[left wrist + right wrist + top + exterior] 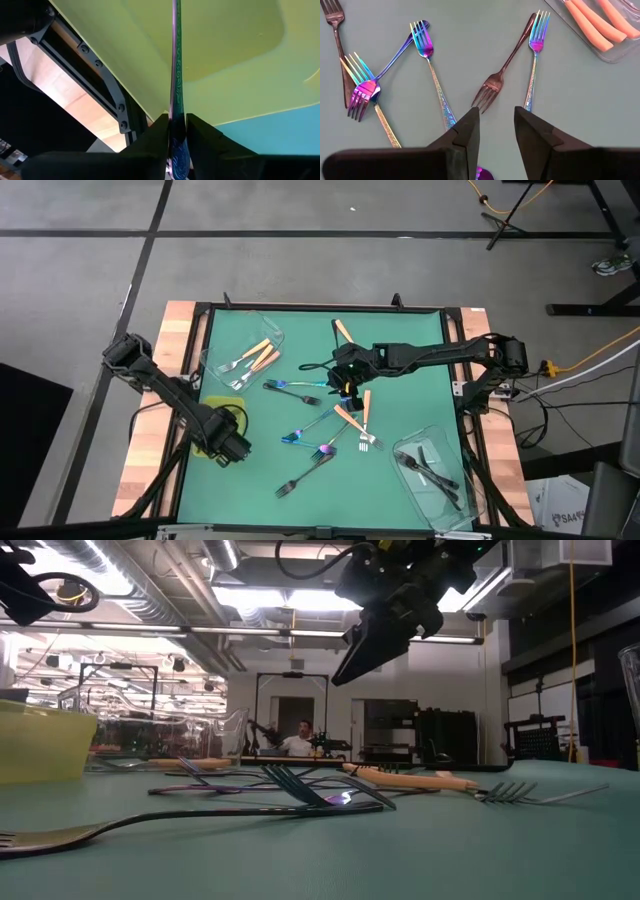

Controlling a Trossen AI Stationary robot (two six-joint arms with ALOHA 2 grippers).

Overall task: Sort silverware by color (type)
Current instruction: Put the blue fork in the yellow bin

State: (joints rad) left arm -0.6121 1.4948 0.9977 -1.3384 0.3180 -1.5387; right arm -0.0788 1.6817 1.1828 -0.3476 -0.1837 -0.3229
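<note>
My right gripper [495,137] hangs open and empty above the loose forks at mid-table, and the dark fork [502,75] lies just ahead of its fingertips, handle running away from me, so I judge that arm the nearer for it. My left gripper [175,131] is clamped on an iridescent fork [176,75] over the yellow-green tray [203,448] at the table's near left; its arm reaches in from the left edge.
</note>
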